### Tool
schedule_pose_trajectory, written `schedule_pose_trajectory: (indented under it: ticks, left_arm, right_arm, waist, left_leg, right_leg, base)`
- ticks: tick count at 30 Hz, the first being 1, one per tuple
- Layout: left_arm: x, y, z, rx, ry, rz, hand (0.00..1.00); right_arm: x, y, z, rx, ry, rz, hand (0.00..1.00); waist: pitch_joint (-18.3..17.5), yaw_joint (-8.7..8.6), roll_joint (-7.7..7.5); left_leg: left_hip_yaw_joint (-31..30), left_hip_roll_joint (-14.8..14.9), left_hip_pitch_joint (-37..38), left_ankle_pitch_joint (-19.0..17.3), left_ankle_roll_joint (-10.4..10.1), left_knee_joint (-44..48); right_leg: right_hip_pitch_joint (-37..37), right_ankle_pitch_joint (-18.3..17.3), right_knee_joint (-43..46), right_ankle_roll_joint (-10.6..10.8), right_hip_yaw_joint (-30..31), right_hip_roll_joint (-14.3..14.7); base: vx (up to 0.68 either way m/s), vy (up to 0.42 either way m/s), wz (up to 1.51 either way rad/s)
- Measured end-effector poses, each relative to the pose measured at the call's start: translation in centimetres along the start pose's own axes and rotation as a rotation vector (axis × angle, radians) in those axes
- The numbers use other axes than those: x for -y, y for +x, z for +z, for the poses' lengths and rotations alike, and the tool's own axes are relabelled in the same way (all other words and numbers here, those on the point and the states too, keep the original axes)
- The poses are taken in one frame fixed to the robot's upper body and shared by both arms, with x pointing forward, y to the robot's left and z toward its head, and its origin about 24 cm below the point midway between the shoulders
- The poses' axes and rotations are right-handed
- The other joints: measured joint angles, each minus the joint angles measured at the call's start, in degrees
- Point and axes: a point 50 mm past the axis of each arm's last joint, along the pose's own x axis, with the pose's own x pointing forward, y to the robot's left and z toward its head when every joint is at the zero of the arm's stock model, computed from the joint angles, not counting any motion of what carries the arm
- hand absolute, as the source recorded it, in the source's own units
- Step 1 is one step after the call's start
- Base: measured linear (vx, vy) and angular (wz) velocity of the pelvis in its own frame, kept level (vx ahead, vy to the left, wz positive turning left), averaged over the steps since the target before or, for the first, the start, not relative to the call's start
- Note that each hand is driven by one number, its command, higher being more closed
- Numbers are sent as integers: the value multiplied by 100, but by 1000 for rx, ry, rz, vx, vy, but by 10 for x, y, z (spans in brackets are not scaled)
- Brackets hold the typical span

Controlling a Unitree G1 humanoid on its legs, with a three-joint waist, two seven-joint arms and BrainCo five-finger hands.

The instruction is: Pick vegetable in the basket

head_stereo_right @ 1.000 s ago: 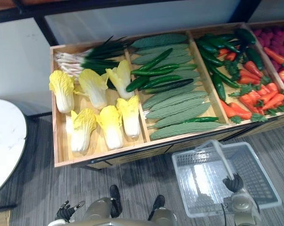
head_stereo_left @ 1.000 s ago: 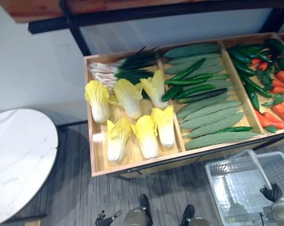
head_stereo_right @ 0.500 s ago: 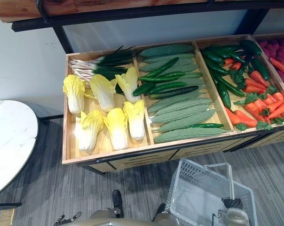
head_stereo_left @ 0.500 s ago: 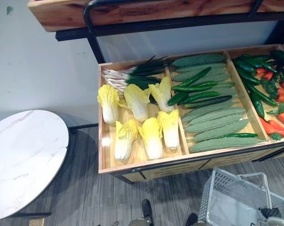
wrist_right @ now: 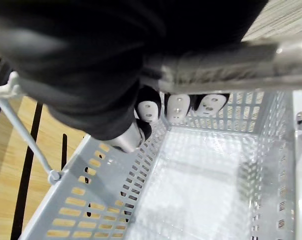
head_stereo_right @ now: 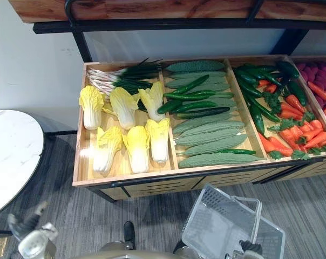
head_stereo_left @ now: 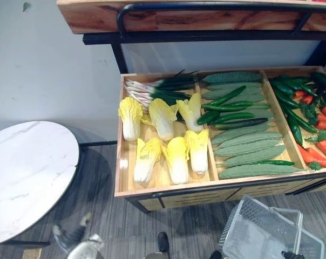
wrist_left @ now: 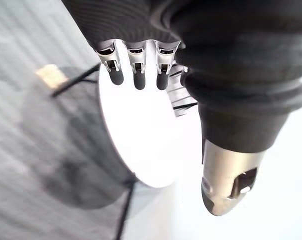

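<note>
Right wrist view: the right hand (wrist_right: pixel 176 106) has its fingers curled round the grey bar handle (wrist_right: pixel 231 65) of the pale grey perforated plastic basket (wrist_right: pixel 91 200), which hangs empty beneath them. The left hand (wrist_left: pixel 136 70) holds nothing, its fingers above the grey floor beside the round white surface (wrist_left: pixel 141 140). Ahead and to the right of those free fingers lie the yellow-white napa cabbages (head_stereo_left: pixel 176 159) in the wooden crate (head_stereo_left: pixel 168 190). Their long axes run away from the fingers, stems nearest. The reach probably falls to the left hand.

round white marbled table (head_stereo_left: pixel 28 178) stands left, apart from wooden display tray (head_stereo_left: pixel 168 189) split by dividers into compartments. wooden shelf (head_stereo_left: pixel 206 19) above it on black metal frame (head_stereo_left: pixel 206 36). grey plank floor (head_stereo_left: pixel 109 226); white wall (head_stereo_left: pixel 55 70) behind.
</note>
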Motion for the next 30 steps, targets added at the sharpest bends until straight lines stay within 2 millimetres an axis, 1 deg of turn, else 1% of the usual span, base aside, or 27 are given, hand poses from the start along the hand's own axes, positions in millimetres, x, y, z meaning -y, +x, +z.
schedule_pose_trajectory:
  ticks: [2, 3, 5, 7, 8, 10, 11, 13, 15, 18, 21, 26, 30]
  left_arm:
    - [9, -1, 18, 78, -27, 22, 0]
    - [11, -2, 21, 92, -34, 22, 0]
    - [20, -6, 37, 166, -44, 6, 0]
    - [25, -9, 46, 199, -64, -6, 0]
    - [30, -12, 54, 237, -71, -30, 0]
    - [36, -16, 58, 268, -60, -64, 0]
    - [44, -20, 61, 281, -66, -100, 0]
    - [51, -25, 62, 304, -39, -144, 0]
    - [57, -28, 63, 319, -12, -197, 0]
    - [66, -32, 65, 337, 18, -265, 0]
    - [70, -30, 66, 360, 54, -302, 0]
    - [85, -31, 58, 332, 116, -390, 0]
    - [87, -29, 52, 308, 148, -403, 0]
  right_arm:
    - [-2, -1, -1, -4, 8, 4, 100]
    - [-2, -1, -1, -5, 16, 4, 100]
    - [-3, -1, 0, -3, 20, 6, 100]
    - [-3, -1, 0, -2, 16, 8, 100]
    - [-6, -1, 1, 5, -4, 18, 100]
    - [-8, -1, 2, 14, -20, 28, 100]
    - [-9, -2, 4, 26, -34, 35, 100]
    - [-11, -2, 8, 46, -45, 39, 100]
    - [-12, -2, 12, 69, -58, 44, 100]
    - [-13, -2, 14, 78, -71, 52, 100]
    - [-18, -2, 19, 95, -87, 66, 100]
    - [-23, -2, 26, 116, -112, 81, 100]
    - [-27, -2, 34, 148, -163, 98, 100]
  waist:
    - [-6, -3, 5]
    - [-20, -4, 1]
    - [-41, -8, -3]
    - [-42, -9, -1]
    - [-42, -10, -2]
    - [-42, -21, -2]
    - [-43, -33, -1]
    - [-48, -111, 7]
    - [-49, -144, 7]
    - [-49, -145, 4]
    - [-49, -152, 4]
    - [-49, -188, 5]
    - [-50, -246, 6]
  left_leg:
    - [17, -8, 92, 9, 21, -2]
    - [17, -6, 103, 4, 24, -2]
    - [31, 25, 106, 2, 21, -2]
    - [47, 49, 114, 2, 20, -2]
    - [79, 78, 130, -13, 0, -2]
    - [125, 105, 152, -17, -6, -2]
    - [158, 125, 183, -19, -8, -2]
    - [160, 130, 179, -30, -24, -2]
    - [193, 141, 181, -32, -24, -2]
    - [272, 168, 183, -46, -42, -2]
    - [383, 198, 187, -70, -74, -2]
    - [518, 232, 261, -97, -110, -1]
    - [626, 278, 284, -113, -133, -2]
  right_leg:
    - [77, 4, 0, 4, 14, 3]
    - [85, 4, -1, 4, 16, 5]
    - [80, 3, -14, 3, 37, 18]
    - [76, 2, -18, 0, 59, 41]
    - [71, -2, -18, -6, 93, 69]
    - [66, -8, -17, -17, 137, 92]
    - [66, -24, -17, -41, 170, 107]
    - [54, -32, -18, -51, 171, 119]
    - [47, -32, -19, -52, 215, 132]
    - [5, -29, -23, -47, 295, 144]
    - [-65, -16, -18, -28, 420, 170]
    - [-78, -30, -32, -50, 556, 229]
    - [-117, -30, -52, -53, 665, 276]
  base:
    - [56, -7, -2]
    - [45, -7, -3]
    - [35, -10, -5]
    - [19, -24, -9]
    - [19, -35, -12]
    - [20, -32, -15]
    - [20, -26, -12]
    - [14, -12, -4]
    - [48, -12, -9]
    - [43, -13, -14]
    - [49, -16, -22]
    - [58, -22, -15]
    - [39, -26, -17]
